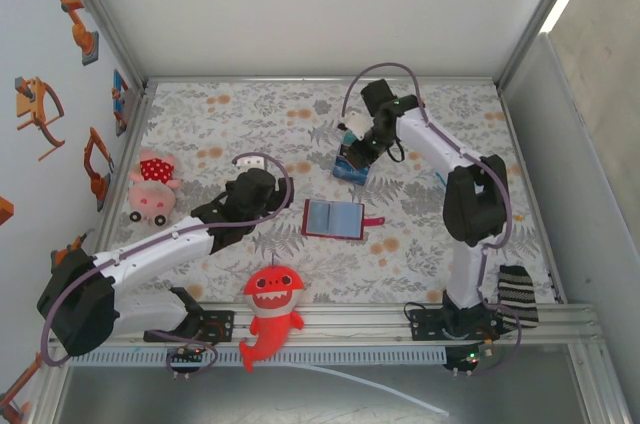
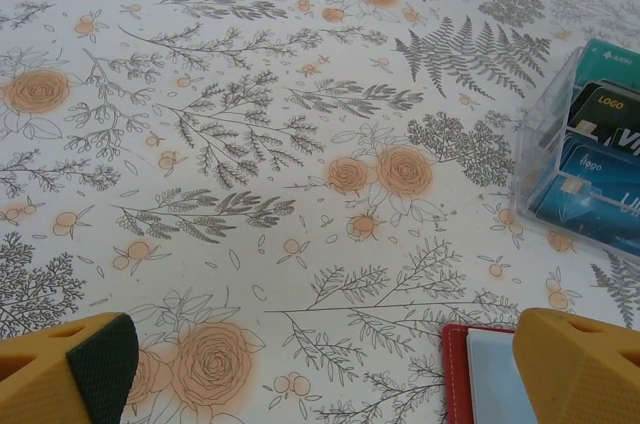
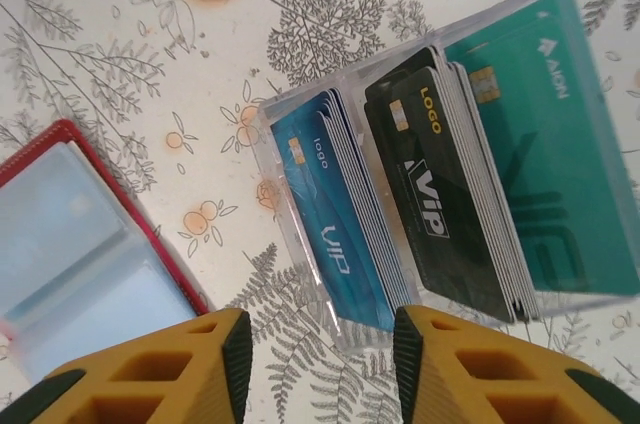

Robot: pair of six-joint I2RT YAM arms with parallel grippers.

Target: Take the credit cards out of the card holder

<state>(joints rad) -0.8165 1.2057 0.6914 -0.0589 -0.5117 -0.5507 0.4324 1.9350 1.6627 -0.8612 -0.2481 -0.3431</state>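
One worktop [image 1: 420, 114] carries two arms [image 1: 170, 244], two soft toys [image 1: 272, 309], one card holder [image 1: 333, 218] lying open at centre, and one clear box [image 1: 350, 172] near its far side with three stacks of credit cards [image 3: 440, 194]. Right pincer [image 3: 320, 364] hangs half-open and empty over the box, a drop-off, I judge; next it must reach a holder sleeve. Left pincer [image 2: 325, 374] gapes wide just left of the holder.

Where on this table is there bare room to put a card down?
The far left stretch of the tablecloth, between the pink plush and the clear card box, is bare. So is the near patch between the card holder, the red shark and the right arm's base. It is mostly bare around the card box, under the right fingers.
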